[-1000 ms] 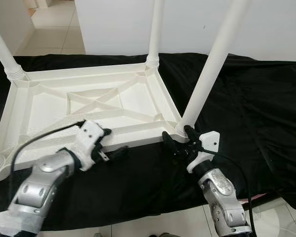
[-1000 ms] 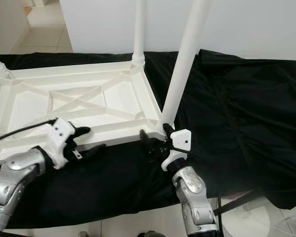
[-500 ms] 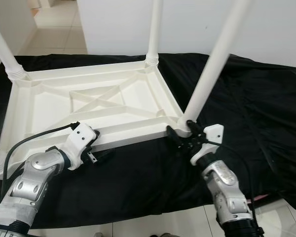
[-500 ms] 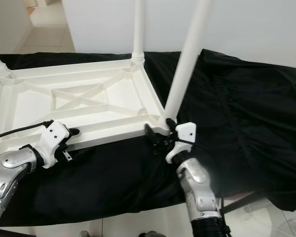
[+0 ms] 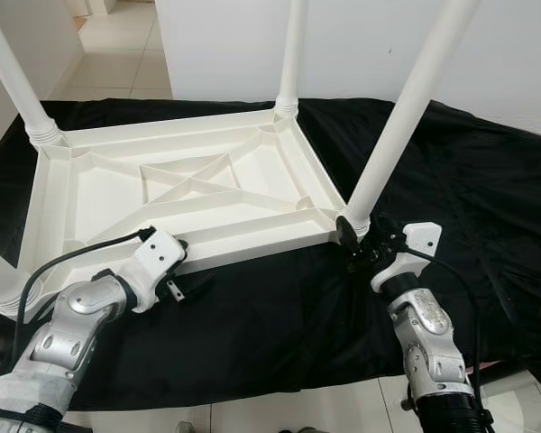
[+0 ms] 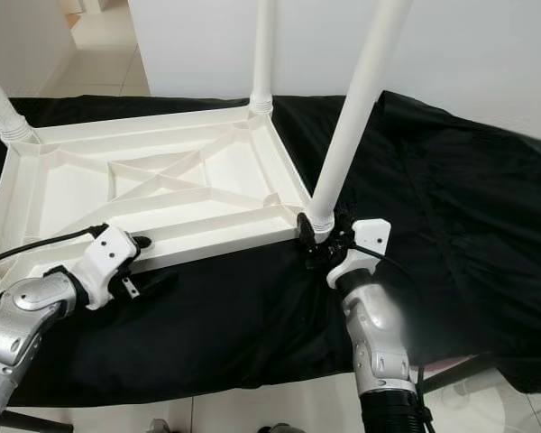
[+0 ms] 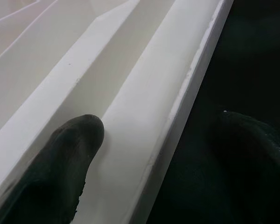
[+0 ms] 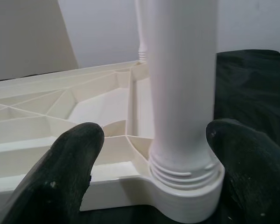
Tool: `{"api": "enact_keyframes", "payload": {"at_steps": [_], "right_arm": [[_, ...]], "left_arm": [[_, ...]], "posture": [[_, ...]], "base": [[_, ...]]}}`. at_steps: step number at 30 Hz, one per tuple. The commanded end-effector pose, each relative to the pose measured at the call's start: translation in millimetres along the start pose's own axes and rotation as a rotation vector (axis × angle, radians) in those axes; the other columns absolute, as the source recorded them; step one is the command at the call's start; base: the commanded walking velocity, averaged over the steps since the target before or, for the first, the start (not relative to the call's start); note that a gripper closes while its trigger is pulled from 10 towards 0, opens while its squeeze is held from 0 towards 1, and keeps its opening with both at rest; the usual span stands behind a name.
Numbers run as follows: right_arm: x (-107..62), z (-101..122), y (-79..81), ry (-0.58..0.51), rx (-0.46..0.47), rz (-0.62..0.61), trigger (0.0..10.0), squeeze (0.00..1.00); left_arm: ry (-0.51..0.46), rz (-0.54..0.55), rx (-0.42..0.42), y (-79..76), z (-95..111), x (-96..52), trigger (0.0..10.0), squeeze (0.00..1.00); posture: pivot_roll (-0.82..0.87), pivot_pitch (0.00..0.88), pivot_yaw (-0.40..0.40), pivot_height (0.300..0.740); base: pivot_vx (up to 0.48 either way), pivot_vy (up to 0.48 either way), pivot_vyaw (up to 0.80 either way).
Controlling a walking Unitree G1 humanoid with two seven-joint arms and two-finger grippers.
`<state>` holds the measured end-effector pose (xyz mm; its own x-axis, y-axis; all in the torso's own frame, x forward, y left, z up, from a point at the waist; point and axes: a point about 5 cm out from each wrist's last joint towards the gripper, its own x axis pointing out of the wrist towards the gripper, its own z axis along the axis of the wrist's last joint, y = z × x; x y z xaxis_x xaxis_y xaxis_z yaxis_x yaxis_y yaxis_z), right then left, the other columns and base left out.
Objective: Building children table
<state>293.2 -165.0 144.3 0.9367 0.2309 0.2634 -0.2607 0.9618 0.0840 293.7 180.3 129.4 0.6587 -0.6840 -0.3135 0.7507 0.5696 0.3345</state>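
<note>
The upturned table [image 5: 176, 194] lies on a black cloth [image 5: 469, 207]. Left gripper [image 5: 191, 271] jaws straddle its rim, apart; right gripper [image 5: 356, 244] jaws flank a leg [image 5: 401, 117], apart.

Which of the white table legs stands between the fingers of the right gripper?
The near-right leg, at the upturned tabletop corner closest to the robot's right arm. The right gripper straddles its base; the other legs stand away from it.

Two head views look forward and down from above, sharing the upturned white table [image 5: 185, 189] on black cloth [image 5: 451, 207]. Each wrist view looks along its jaws, very close: left at the table's rim, right at a leg [image 8: 182, 84].
</note>
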Motion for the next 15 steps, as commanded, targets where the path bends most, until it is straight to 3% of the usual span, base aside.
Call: {"api": "enact_keyframes", "payload": {"at_steps": [1, 2, 3, 4, 5, 15], "right_arm": [[0.0, -2.2, -1.0, 0.000, 0.010, -0.012, 10.0, 0.00], [0.5, -2.0, -0.9, -0.002, 0.010, -0.012, 10.0, 0.00], [1.6, -1.3, -0.4, -0.006, 0.010, -0.011, 10.0, 0.00], [1.6, -1.3, -0.4, -0.006, 0.010, -0.011, 10.0, 0.00], [3.1, -0.6, 0.2, -0.009, 0.009, -0.007, 10.0, 0.00], [4.1, -1.2, 0.7, -0.006, 0.000, 0.003, 10.0, 0.00]], "left_arm": [[0.078, 0.024, -0.032, -5.0, -16.9, 2.8, 6.8, 0.00], [0.086, 0.030, -0.027, -4.1, -17.7, 2.7, 6.8, 0.00], [0.101, 0.050, -0.029, -1.5, -19.5, 2.9, 0.7, 0.00], [0.101, 0.050, -0.029, -1.5, -19.5, 2.9, 0.7, 0.00], [0.112, 0.078, -0.043, 2.2, -20.9, 3.4, 0.0, 0.00], [0.118, 0.091, -0.040, 3.5, -22.4, 4.8, 0.0, 0.00]], "posture": [[-0.03, 0.115, -0.033, 0.740], [-0.03, 0.115, -0.033, 0.740], [-0.03, 0.113, -0.034, 0.740], [-0.03, 0.113, -0.034, 0.740], [-0.03, 0.112, -0.035, 0.740], [-0.03, 0.105, -0.041, 0.740]], "base": [[0.000, 0.000, 0.00], [0.000, 0.000, 0.00], [0.000, 0.000, 0.00], [0.000, 0.000, 0.00], [0.000, 0.000, 0.00], [0.000, 0.000, 0.00]]}}
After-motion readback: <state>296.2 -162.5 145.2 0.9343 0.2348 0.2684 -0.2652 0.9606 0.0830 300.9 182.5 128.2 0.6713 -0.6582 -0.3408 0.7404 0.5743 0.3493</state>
